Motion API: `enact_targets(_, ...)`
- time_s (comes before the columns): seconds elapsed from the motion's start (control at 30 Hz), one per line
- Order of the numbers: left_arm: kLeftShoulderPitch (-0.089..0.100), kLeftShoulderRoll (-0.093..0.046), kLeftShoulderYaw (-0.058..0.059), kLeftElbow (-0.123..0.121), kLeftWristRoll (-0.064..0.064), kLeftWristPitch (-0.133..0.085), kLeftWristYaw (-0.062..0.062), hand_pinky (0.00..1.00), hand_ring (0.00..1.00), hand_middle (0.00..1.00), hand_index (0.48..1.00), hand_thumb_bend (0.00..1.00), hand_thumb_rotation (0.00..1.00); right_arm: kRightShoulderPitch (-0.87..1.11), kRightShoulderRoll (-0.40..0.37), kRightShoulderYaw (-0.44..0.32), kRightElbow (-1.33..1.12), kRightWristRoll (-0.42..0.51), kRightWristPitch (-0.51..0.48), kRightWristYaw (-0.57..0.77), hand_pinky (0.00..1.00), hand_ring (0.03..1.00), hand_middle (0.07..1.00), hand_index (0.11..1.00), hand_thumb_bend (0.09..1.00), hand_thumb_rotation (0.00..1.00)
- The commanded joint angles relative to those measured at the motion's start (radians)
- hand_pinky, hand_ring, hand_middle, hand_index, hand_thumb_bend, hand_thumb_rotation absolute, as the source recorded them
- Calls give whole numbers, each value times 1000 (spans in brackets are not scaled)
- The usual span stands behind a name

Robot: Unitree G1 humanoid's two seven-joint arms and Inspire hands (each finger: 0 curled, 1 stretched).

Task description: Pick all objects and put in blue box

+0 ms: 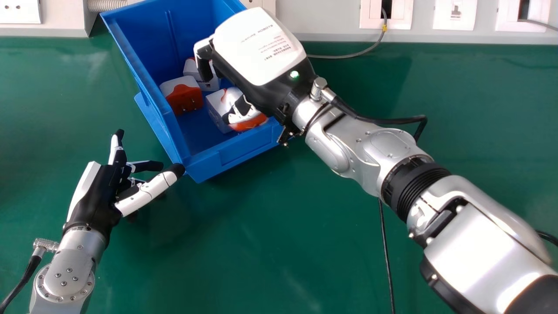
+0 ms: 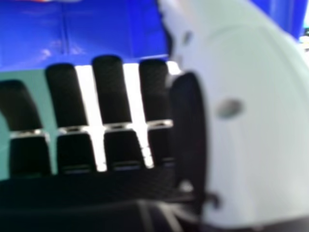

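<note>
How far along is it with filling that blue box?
Nearly done, it seems: at least three small white-and-orange packs lie in the blue box. The right hand is over the box, fingers closed, apparently holding a pack. Probably all that's left is releasing the pack and drawing the hand away.

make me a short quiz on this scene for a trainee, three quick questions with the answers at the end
1. Multiple choice: what lies inside the blue box?
a) a black cable
b) white and orange packages
c) wall sockets
2. True or false: the left hand is outside the blue box.
3. Fill the gap: the hand that reaches over the blue box is the robot's ____ hand.

Key: 1 b; 2 true; 3 right hand
</note>
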Motion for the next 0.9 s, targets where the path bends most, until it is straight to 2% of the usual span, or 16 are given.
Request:
enact_targets(0.0,72,-57,-60,78,41,76,-56,563,655,766,834,759,535,-52,3,4,0,10,-9,-27,342,481,502,498,498,0)
enact_targets(0.17,74,-55,-60,73,41,75,-54,563,655,768,834,759,534,-56,9,10,3,16,1,-1,352,479,511,499,499,0)
enact_targets(0.3,75,-54,-57,79,39,73,-55,562,655,768,834,759,534,-63,18,46,-9,-12,101,85,353,478,514,498,498,0)
enact_targets(0.33,75,-54,-57,80,39,72,-55,562,655,768,834,758,534,-64,19,52,-15,-13,117,102,359,487,555,498,495,0)
enact_targets(0.4,75,-53,-59,78,41,74,-53,562,655,768,834,758,534,-65,17,53,-30,-7,132,124,359,487,555,498,495,0)
enact_targets(0.43,75,-52,-60,76,43,75,-53,562,655,769,834,759,535,-62,17,51,-35,-3,134,124,436,571,637,574,558,25)
enact_targets(0.47,75,-52,-61,75,44,75,-53,562,655,769,834,759,535,-60,16,50,-39,-1,135,121,436,571,637,574,558,25)
enact_targets(0.53,76,-51,-62,74,45,74,-54,562,655,769,834,763,539,-58,14,48,-43,2,138,114,560,700,760,686,655,65)
enact_targets(0.57,76,-50,-63,73,46,74,-54,562,655,769,834,763,539,-57,14,46,-44,5,139,113,560,700,760,686,655,65)
enact_targets(0.7,77,-48,-64,77,49,68,-52,561,653,769,834,764,542,-50,11,37,-53,17,143,107,655,806,862,783,739,95)
enact_targets(0.87,79,-48,-62,78,46,66,-54,559,650,764,835,764,544,-12,-14,17,-117,44,120,93,710,876,928,851,807,115)
